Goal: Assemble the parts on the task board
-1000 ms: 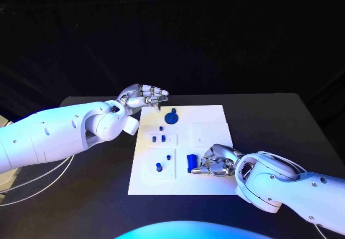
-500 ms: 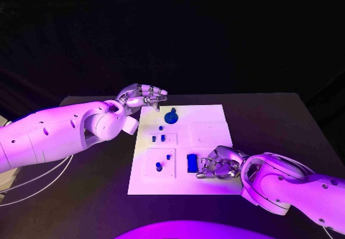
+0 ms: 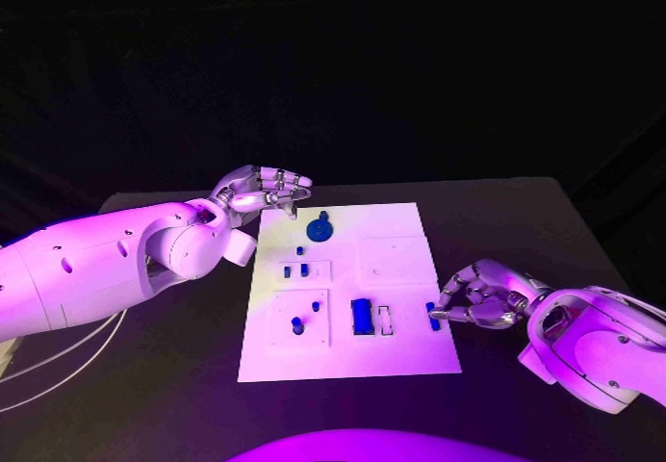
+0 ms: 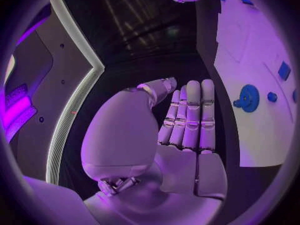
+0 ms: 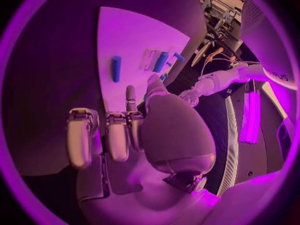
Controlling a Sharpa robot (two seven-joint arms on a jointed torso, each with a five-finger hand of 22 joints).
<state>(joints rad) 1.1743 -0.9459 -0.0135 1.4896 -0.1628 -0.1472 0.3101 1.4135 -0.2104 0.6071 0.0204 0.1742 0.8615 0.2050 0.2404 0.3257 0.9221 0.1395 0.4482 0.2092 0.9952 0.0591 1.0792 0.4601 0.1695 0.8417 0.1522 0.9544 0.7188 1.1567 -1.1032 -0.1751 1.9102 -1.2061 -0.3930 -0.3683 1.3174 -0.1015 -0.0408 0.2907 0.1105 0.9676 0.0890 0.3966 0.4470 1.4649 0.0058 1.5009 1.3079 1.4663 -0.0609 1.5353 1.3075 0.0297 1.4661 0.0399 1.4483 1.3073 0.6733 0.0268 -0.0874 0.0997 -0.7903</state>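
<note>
A black surface (image 3: 527,221) under a dark backdrop carries the white task board (image 3: 402,361) at its middle. On the board stand the blue parts: a round gear (image 3: 320,230) at the far end, two small pegs (image 3: 295,271) in a square recess behind the middle, two pegs (image 3: 298,326) in the near-left recess, an upright block (image 3: 361,316) near the centre, and a short cylinder (image 3: 433,317) lying near the right edge. The right hand (image 3: 479,300) sits at the board's right edge, its fingers (image 3: 447,312) curled close beside the cylinder; whether they grip it I cannot tell. The left hand (image 3: 264,189) hovers off the board's far-left corner, fingers (image 4: 190,115) held together and half curled, holding nothing.
</note>
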